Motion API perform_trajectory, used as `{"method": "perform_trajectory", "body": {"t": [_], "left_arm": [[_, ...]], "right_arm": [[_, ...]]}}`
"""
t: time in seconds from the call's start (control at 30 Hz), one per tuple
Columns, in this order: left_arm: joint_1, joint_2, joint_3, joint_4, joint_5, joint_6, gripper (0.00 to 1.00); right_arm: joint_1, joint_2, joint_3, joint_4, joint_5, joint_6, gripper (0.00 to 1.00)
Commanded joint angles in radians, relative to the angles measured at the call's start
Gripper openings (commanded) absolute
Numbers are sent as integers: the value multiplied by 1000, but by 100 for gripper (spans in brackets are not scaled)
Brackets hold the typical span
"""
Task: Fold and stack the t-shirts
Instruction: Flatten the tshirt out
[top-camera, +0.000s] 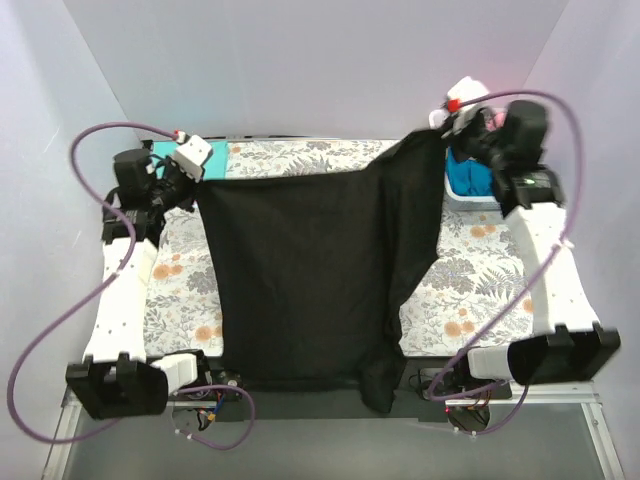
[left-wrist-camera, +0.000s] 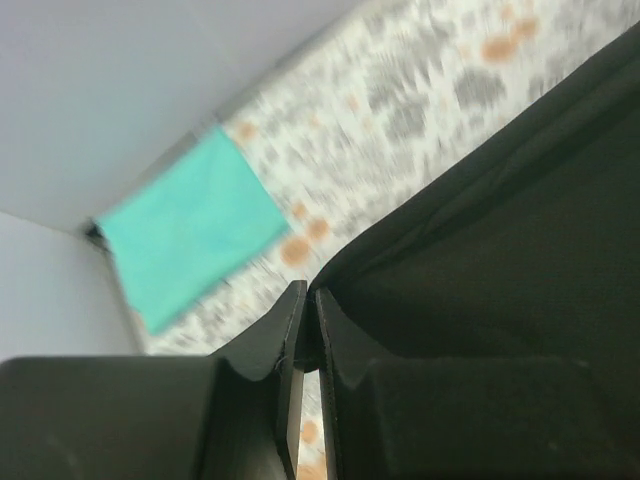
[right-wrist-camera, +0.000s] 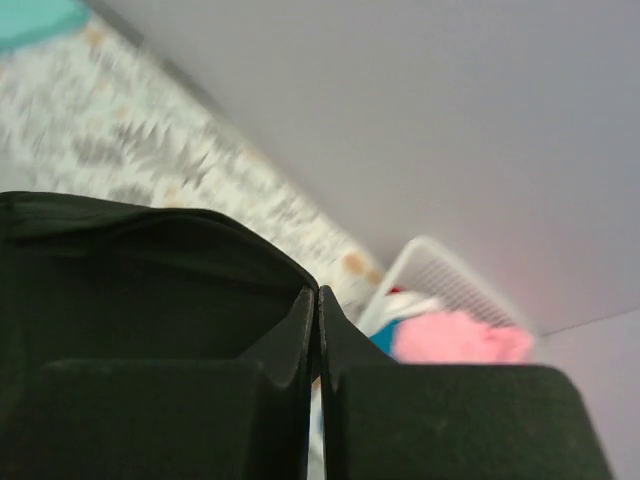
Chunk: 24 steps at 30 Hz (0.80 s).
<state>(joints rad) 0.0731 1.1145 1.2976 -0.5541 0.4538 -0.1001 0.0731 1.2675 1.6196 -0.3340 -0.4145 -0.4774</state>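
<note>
The black t-shirt (top-camera: 310, 270) hangs stretched between both grippers over the middle of the table, its lower edge draped past the near edge. My left gripper (top-camera: 197, 185) is shut on its far left corner; the left wrist view shows the pinched black cloth (left-wrist-camera: 480, 250) at the closed fingertips. My right gripper (top-camera: 440, 135) is shut on its far right corner, held higher; the black cloth (right-wrist-camera: 150, 270) shows there too. A folded mint-green t-shirt (top-camera: 186, 149) lies at the far left corner, also in the left wrist view (left-wrist-camera: 190, 230). The pink t-shirt (right-wrist-camera: 455, 338) and the blue t-shirt (top-camera: 468, 178) lie in the basket.
The white lattice basket (top-camera: 470, 200) stands at the far right, partly behind the right arm. The flower-and-fern table cloth (top-camera: 470, 280) covers the table. Purple cables loop beside both arms. Grey walls close in on three sides.
</note>
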Motion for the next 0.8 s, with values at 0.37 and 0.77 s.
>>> {"method": "perform_trajectory", "body": {"t": [0.37, 0.77], "left_arm": [[7, 619, -48, 141, 11, -4, 7], [11, 826, 60, 215, -63, 11, 7]], "right_arm": [[139, 554, -46, 181, 146, -128, 1], [143, 728, 100, 178, 223, -161, 1]]}}
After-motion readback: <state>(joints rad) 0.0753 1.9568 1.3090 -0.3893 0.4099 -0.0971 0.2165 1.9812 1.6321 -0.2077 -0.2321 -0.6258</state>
